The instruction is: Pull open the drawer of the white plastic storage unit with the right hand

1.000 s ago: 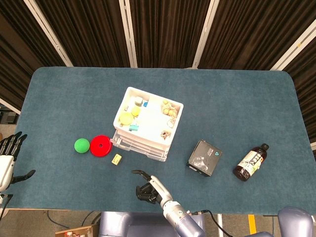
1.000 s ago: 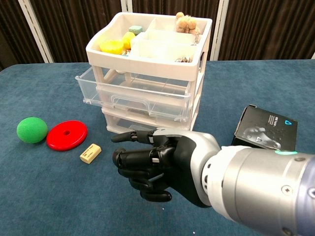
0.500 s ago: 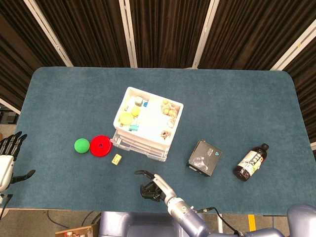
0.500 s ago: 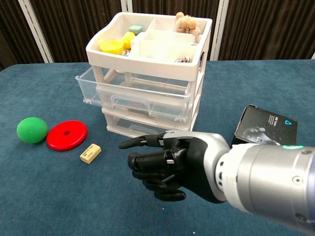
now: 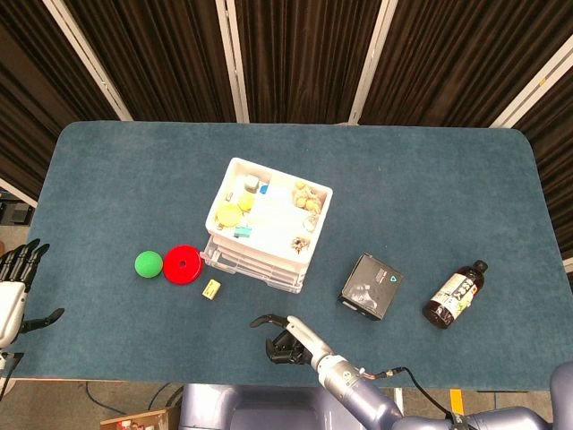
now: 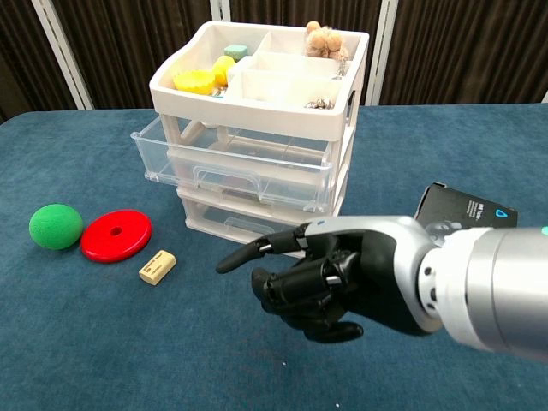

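The white plastic storage unit (image 5: 269, 219) (image 6: 257, 111) stands mid-table, its top tray holding small items. Its upper clear drawer (image 6: 231, 163) sticks out toward me beyond the lower one. My right hand (image 5: 288, 339) (image 6: 321, 278) hovers low in front of the unit, near the table's front edge and apart from the drawer. Its fingers are curled in on nothing, with one digit pointing out to the left. My left hand (image 5: 13, 287) hangs off the table's left edge with fingers spread, holding nothing.
A green ball (image 5: 149, 263) (image 6: 56, 226), a red disc (image 5: 183, 264) (image 6: 116, 235) and a small yellow block (image 5: 211, 288) (image 6: 157, 266) lie left of the unit. A black box (image 5: 371, 286) (image 6: 467, 214) and a brown bottle (image 5: 455, 294) lie to the right.
My right hand has moved to the right. The drawer and left hand have not moved.
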